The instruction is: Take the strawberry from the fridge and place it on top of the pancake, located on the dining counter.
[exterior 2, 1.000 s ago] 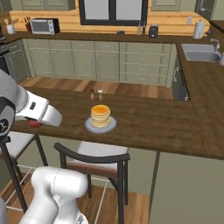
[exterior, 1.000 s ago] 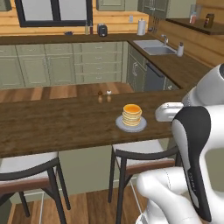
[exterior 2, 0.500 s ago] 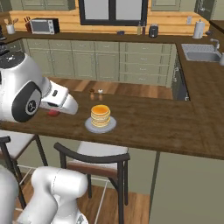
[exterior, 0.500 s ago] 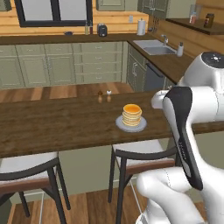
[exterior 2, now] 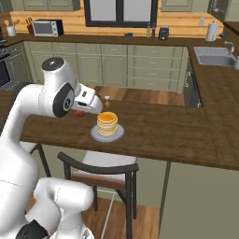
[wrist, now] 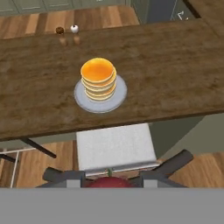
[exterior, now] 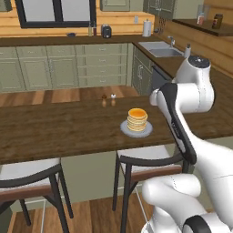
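Hand view: my tool [wrist: 108, 180] grips the small red strawberry [wrist: 107, 182], short of the golden pancake stack [wrist: 99, 78]; next, carry over it.

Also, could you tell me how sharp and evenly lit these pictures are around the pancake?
Hand view: the pancake is crisp, evenly lit, no glare. Left base view: softer, the plate throws only a faint shadow. Right base view: slightly blurred, the strawberry a small red smudge beside the arm.
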